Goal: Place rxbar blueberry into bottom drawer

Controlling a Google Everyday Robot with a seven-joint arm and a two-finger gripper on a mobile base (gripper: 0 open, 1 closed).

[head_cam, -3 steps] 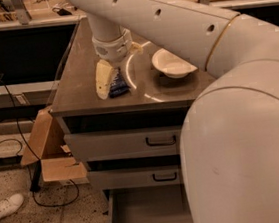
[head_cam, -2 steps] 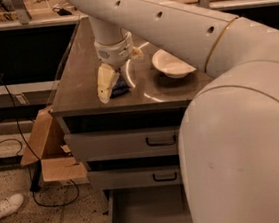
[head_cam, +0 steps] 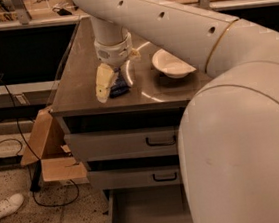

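Note:
The rxbar blueberry [head_cam: 119, 85], a small dark blue wrapper, lies on the steel cabinet top [head_cam: 78, 85] near its front edge. My gripper [head_cam: 110, 84] points down from the white arm and sits right over the bar, touching or nearly touching its left side. Part of the bar is hidden behind the gripper. The bottom drawer [head_cam: 146, 216] is pulled open below, a shallow grey tray seen at the bottom of the view. The two upper drawers with black handles are shut.
A white bowl [head_cam: 172, 63] stands on the cabinet top to the right of the gripper. My large white arm fills the right side. A cardboard box [head_cam: 45, 144] leans at the cabinet's left, with cables and a white shoe [head_cam: 4, 207] on the floor.
The gripper has settled slightly lower and closer onto the bar. The bar shows less of its face than a second ago. Bowl and drawers have not moved.

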